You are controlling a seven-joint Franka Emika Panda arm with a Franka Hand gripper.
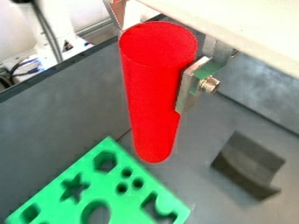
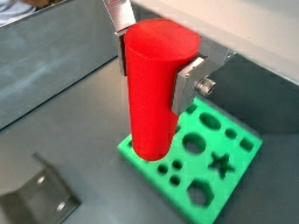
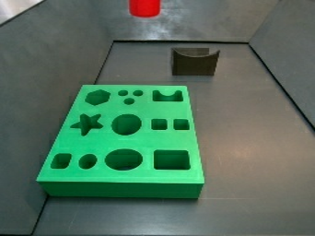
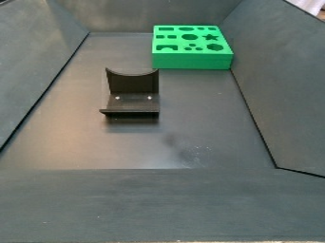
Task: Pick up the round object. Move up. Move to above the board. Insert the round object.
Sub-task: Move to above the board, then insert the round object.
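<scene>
The round object [image 1: 152,105], a smooth red cylinder, hangs upright in the air with my gripper [image 1: 158,79] shut on its upper part. In both wrist views a silver finger [image 2: 184,87] presses its side. Below it lies the board [image 2: 216,153], a green block with star, hexagon, circle and square holes [image 1: 100,188]. In a side view only the round object's lower end [image 3: 144,7] shows at the top edge, high beyond the far end of the board [image 3: 123,129]. The gripper itself is out of both side views. The board [image 4: 192,46] lies flat on the floor at the bin's far end.
The fixture [image 4: 129,95], a dark notched bracket, stands on the grey floor apart from the board, and also shows in a side view [image 3: 193,60] and both wrist views [image 1: 249,164]. Sloping grey bin walls [image 4: 45,85] enclose the floor.
</scene>
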